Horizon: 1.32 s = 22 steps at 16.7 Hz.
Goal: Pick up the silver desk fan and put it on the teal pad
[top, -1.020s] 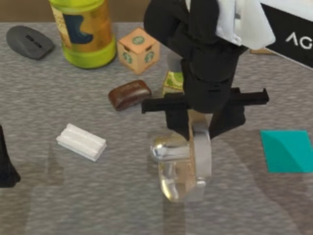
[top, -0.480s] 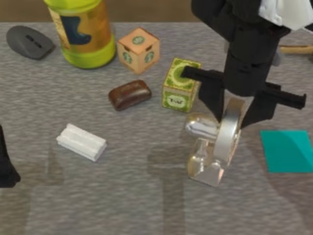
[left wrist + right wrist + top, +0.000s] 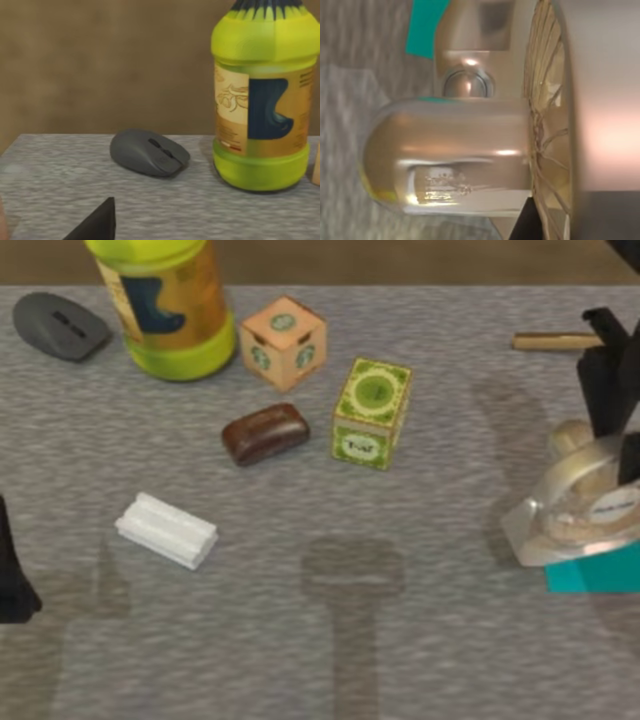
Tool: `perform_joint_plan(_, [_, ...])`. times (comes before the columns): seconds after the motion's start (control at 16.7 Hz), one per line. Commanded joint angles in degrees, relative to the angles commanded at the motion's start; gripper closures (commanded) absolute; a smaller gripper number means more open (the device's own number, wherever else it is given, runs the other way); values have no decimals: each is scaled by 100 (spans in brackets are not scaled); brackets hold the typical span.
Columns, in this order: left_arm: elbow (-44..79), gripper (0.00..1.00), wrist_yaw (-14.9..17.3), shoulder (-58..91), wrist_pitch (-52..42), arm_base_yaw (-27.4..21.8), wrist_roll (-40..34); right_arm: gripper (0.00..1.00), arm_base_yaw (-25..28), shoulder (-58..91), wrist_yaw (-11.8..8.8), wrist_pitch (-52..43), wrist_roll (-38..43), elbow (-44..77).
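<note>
The silver desk fan [image 3: 585, 505] is at the table's right edge, tilted, with its chrome disc held from above by my right gripper [image 3: 615, 440], which is shut on it. Its flat base overlaps the top and left of the teal pad [image 3: 600, 575]; only the pad's lower strip shows. I cannot tell whether the base touches the pad. Up close, the right wrist view shows the fan's rounded motor hub [image 3: 460, 150] and grille, a teal corner of the pad [image 3: 425, 27] beyond it, and my right gripper [image 3: 570, 220] around the disc rim. My left gripper [image 3: 12, 580] is parked at the left edge.
A yellow-green bottle [image 3: 165, 305] and a grey mouse [image 3: 60, 325] stand at the back left. A tan box [image 3: 283, 342], a green box [image 3: 372, 412] and a brown bar [image 3: 265, 432] sit mid-table. A white block [image 3: 167, 530] lies front left, a wooden stick [image 3: 555, 341] back right.
My right gripper has carried the fan from the middle of the table rightward to the teal pad, uncovering the green box. The left arm has not moved.
</note>
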Motion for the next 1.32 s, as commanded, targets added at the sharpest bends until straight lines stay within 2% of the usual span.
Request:
perform_joint_plan(0.12, [0, 0, 0, 0, 0, 0, 0, 100, -328, -162, -4, 47, 511, -182])
perform_joint_plan(0.3, [0, 0, 0, 0, 0, 0, 0, 100, -549, -274, -9, 83, 812, -302])
perform_joint_plan(0.6, [0, 0, 0, 0, 0, 0, 0, 100, -521, -251, -10, 102, 805, -306])
perform_joint_plan(0.9, [0, 0, 0, 0, 0, 0, 0, 100, -553, -203, -9, 795, 802, -931])
perform_joint_plan(1.14, [0, 0, 0, 0, 0, 0, 0, 100, -555, -189, -8, 855, 807, -990])
perform_joint_plan(1.32, [0, 0, 0, 0, 0, 0, 0, 77, -555, -189, -8, 855, 807, -990])
